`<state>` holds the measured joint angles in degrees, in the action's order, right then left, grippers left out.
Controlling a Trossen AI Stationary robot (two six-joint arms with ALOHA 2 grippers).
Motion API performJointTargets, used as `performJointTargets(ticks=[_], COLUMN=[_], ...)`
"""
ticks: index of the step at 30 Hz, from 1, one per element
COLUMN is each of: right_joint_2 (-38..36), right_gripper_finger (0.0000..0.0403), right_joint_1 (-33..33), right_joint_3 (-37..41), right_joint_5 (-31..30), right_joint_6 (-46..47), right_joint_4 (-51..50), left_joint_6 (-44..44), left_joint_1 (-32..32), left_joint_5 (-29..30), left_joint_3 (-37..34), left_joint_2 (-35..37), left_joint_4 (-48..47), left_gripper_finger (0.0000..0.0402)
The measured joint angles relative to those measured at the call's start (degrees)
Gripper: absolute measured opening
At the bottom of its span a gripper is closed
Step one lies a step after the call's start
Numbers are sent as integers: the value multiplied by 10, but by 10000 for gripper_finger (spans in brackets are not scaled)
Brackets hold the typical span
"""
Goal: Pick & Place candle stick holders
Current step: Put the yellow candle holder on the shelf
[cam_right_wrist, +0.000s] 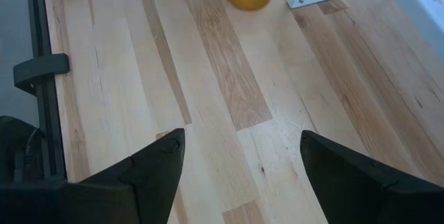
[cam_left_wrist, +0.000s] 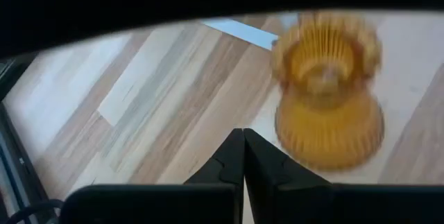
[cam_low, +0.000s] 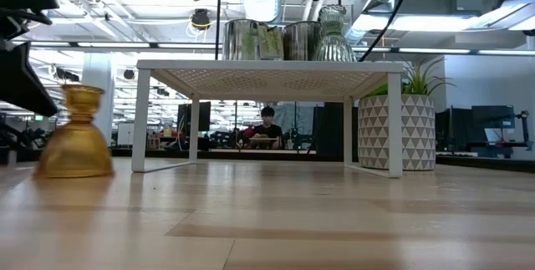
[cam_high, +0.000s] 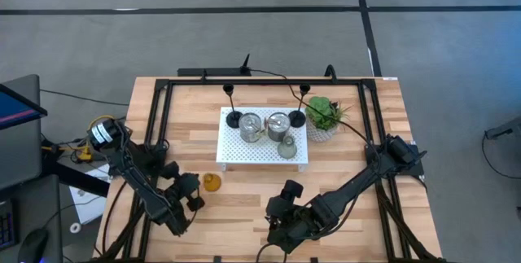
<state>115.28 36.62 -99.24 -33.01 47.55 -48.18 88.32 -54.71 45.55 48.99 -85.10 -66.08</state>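
Amber holder (cam_high: pixel 212 182) left on table (cam_high: pixel 244 214) off the tray (cam_high: pixel 236 157), left hand (cam_high: pixel 195 202) closed empty beside it, right hand (cam_high: pixel 277 226) spread wide, nothing held.

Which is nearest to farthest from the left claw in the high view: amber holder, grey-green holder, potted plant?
Measured from the shut left claw, near the table's front left:
1. Amber ribbed glass candle holder, on the bare wood just beside the claw.
2. Grey-green candle holder, on the white perforated tray, its front right part.
3. Green potted plant, past the tray's right end.
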Motion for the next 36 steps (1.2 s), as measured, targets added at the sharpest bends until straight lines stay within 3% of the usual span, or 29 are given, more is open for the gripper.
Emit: performJointTargets(ticks=[5,13,24,30,36], right_joint_2=[0,0,0,0,0], right_gripper_finger=[276,276,276,276,276], right_joint_1=[1,1,13,16,16], right_joint_3=[0,0,0,0,0], right_joint_5=[0,0,1,0,0], right_joint_6=[-1,-1,0,1,1], right_joint_4=[0,1,5,5,5], left_joint_6=[-32,-45,-52,-54,-103], left_joint_1=[-12,0,60,43,3], left_joint_5=[8,148,131,138,196], left_joint_3=[0,0,-58,-124,-153], left_joint_2=[0,0,0,0,0], left_joint_4=[34,44,63,168,283], left_gripper_finger=[4,3,3,4,3])
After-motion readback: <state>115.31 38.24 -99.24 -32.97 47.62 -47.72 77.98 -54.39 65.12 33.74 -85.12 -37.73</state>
